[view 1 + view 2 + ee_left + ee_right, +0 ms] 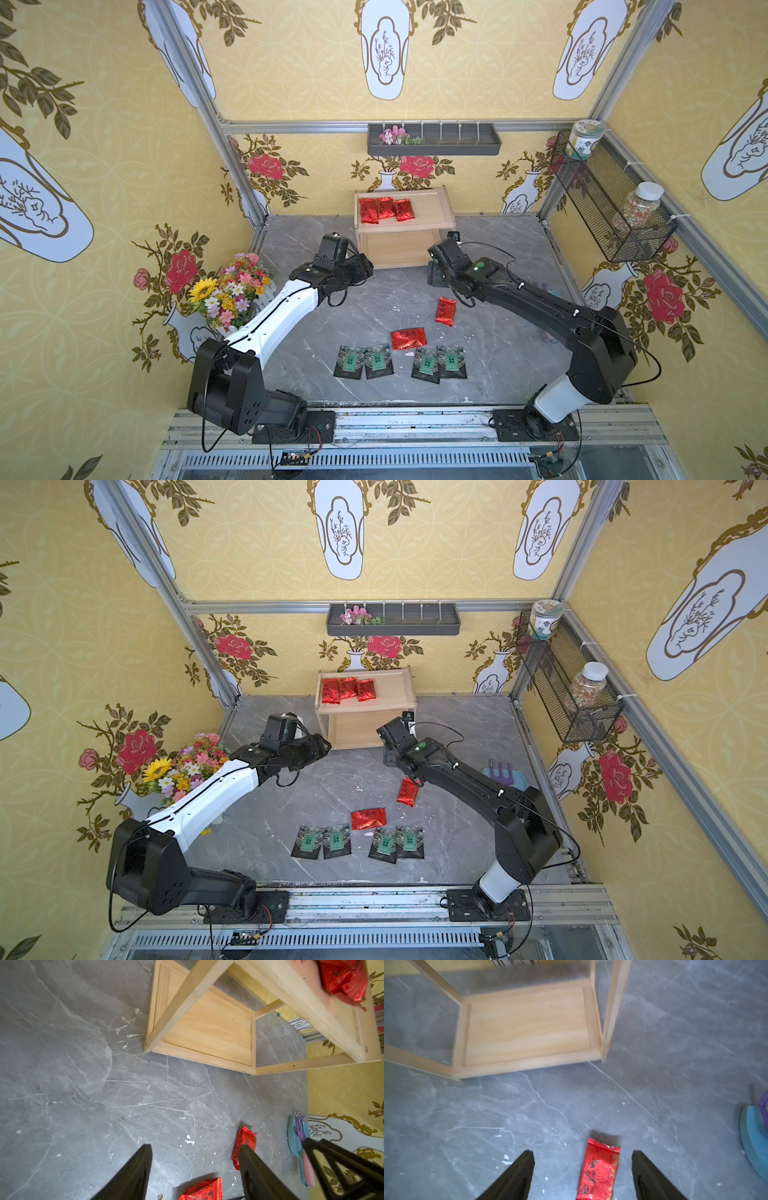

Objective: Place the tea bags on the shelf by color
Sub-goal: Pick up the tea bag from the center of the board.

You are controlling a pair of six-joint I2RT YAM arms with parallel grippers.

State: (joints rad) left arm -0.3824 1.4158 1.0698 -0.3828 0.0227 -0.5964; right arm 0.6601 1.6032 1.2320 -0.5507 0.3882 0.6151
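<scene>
Red tea bag (599,1169) flat on table (374,299) slightly right of centre, near open, empty right end effector (582,1152). Lower centred, pinch across narrow width (slippery foil), lift to shelf (430,208) top tier. Left end effector (195,1145) open too.

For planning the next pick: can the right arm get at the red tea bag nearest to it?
Probably yes. The red tea bag lies flat on the table, and the right end effector is open close by, with nothing between them.
</scene>
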